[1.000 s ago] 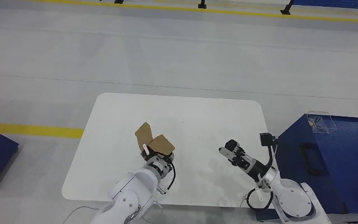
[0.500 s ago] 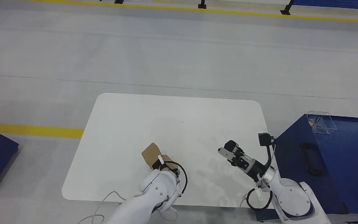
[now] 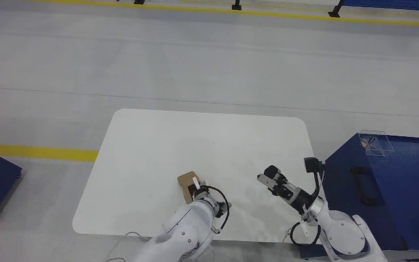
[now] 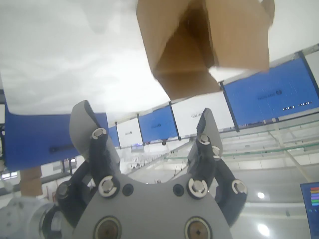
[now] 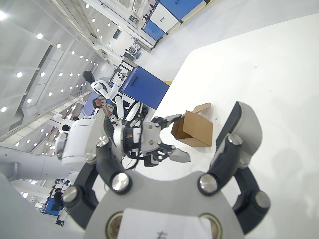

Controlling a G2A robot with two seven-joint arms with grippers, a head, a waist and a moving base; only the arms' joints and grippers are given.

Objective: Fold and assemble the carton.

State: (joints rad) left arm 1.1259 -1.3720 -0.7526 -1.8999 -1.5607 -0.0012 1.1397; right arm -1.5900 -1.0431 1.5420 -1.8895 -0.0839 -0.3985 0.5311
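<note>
Just beyond the left fingers (image 4: 82, 123) sits the carton (image 4: 239, 26).

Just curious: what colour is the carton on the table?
Plain brown cardboard, no pattern visible; the carton shows best in the right wrist view.

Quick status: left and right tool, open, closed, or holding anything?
Left tool: open, holding nothing; the carton lies just beyond its fingertips, not gripped.
Right tool: open, empty.
</note>
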